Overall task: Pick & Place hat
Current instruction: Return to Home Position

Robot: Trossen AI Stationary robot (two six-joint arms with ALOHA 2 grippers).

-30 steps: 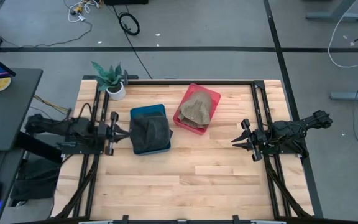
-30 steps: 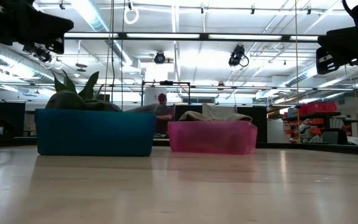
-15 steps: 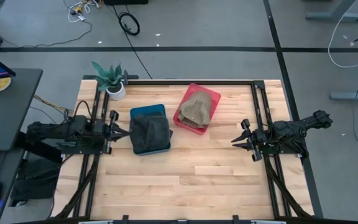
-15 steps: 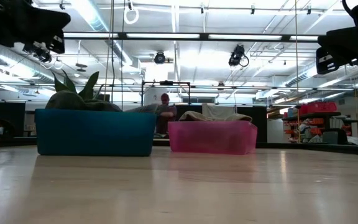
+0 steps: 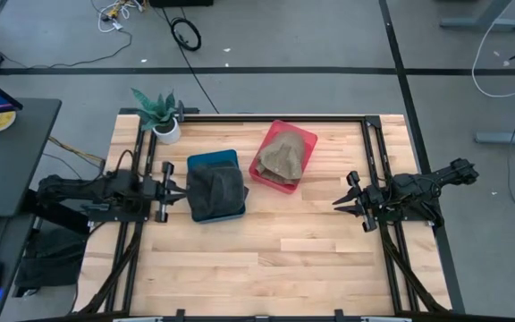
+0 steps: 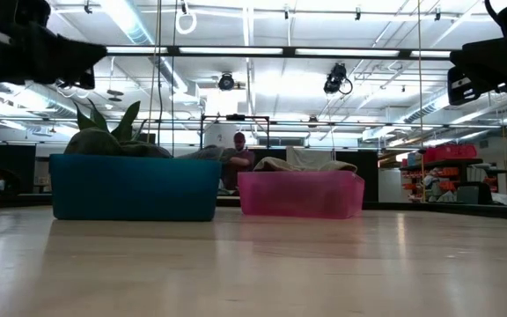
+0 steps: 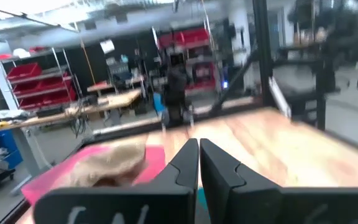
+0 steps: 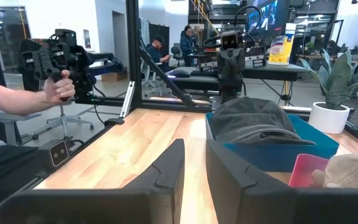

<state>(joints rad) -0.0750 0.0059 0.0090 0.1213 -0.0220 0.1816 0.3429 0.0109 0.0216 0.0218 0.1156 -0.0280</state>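
A dark grey hat (image 5: 217, 186) lies in a blue bin (image 5: 213, 159) left of the table's middle. A tan hat (image 5: 282, 156) lies in a pink bin (image 5: 305, 139) just to its right and farther back. My left gripper (image 5: 184, 190) is shut and level at the blue bin's left side, holding nothing; its wrist view looks past its fingers (image 7: 199, 165) at the tan hat (image 7: 107, 165). My right gripper (image 5: 336, 201) waits at the right edge, open and empty, pointing at the dark hat (image 8: 253, 121).
A potted plant (image 5: 161, 116) stands at the table's far left corner. Black frame rails (image 5: 375, 152) run along the left and right edges. The near half of the wooden table (image 5: 266, 259) is bare. A person's hand (image 8: 58, 90) grips a handle beyond the table.
My left gripper has sunk a little beside the blue bin, staying shut. Both hats and both bins lie as before.
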